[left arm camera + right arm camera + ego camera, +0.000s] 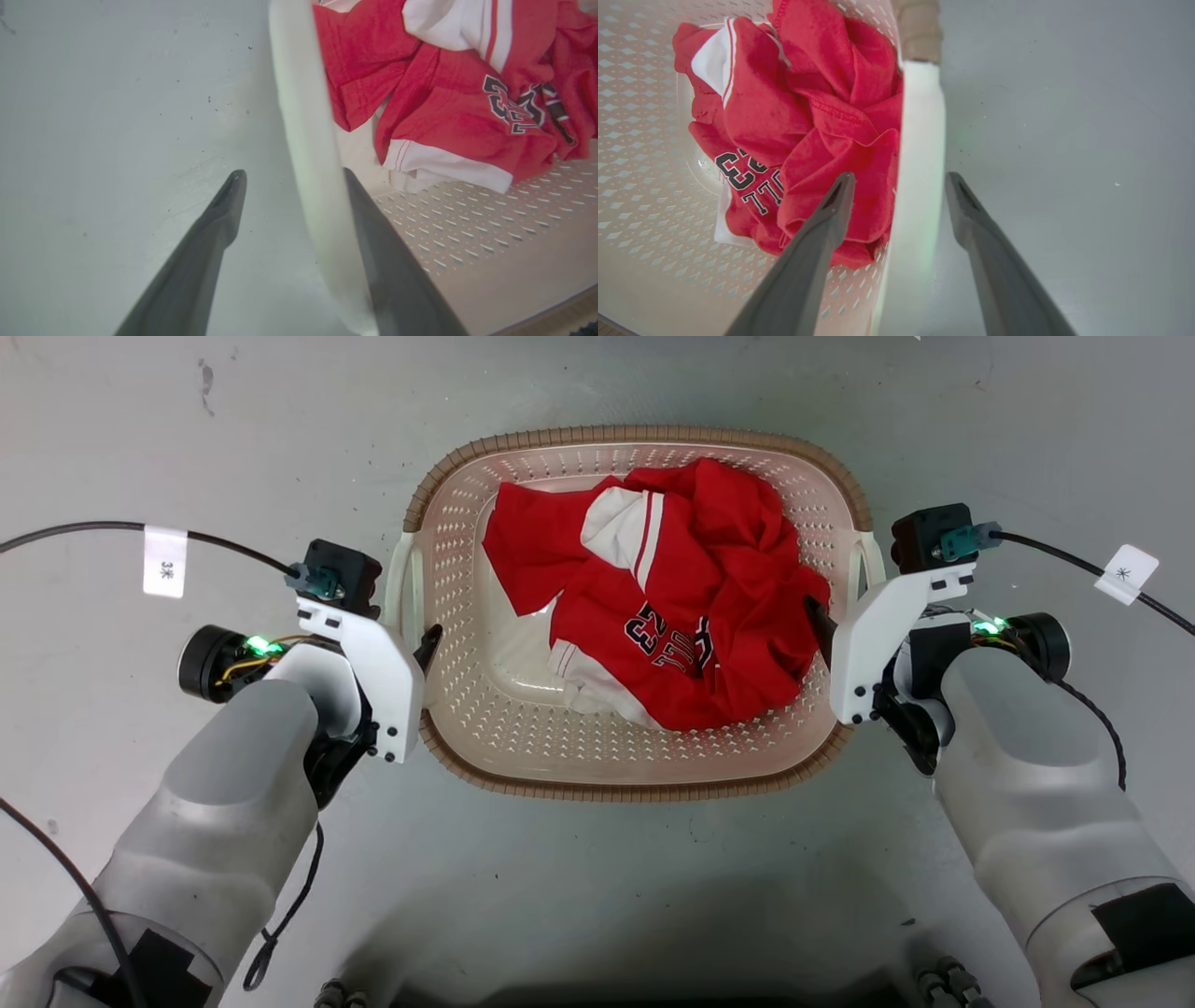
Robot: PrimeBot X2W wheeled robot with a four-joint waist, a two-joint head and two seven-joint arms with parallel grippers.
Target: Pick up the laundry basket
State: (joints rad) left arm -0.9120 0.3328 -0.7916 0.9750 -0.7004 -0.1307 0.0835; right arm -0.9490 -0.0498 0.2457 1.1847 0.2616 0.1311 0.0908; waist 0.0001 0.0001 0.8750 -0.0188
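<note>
Status: approach looks complete, grasp not yet made, lift not begun. The laundry basket [467, 616] sits on the grey floor [597, 859] at the upper centre of the head view, brown rim level, with one forearm coming in from each lower corner of the frame. Left gripper [292, 175]: jaws apart, straddling the left white handle [303, 116]. In the left wrist view the handle runs as a pale band down the middle of the frame. The finger right of it sits inside the basket, close against the band, and the finger left of it stands over the floor with a clear gap. Right gripper [900, 177]: jaws apart as well, straddling the right white handle [922, 140]. One finger is inside over cloth, the other outside over floor, and neither looks to be pressing the plastic. Contents: one crumpled red jersey [681, 607] with white panels and dark lettering, heaped toward the right side of the basket and up against the right wall. The perforated floor at centre left is bare. Remaining, by my judgement: close both jaws on the handles, then raise both arms evenly. Note that the right inner finger may trap a fold of the jersey against the handle when it closes.
</note>
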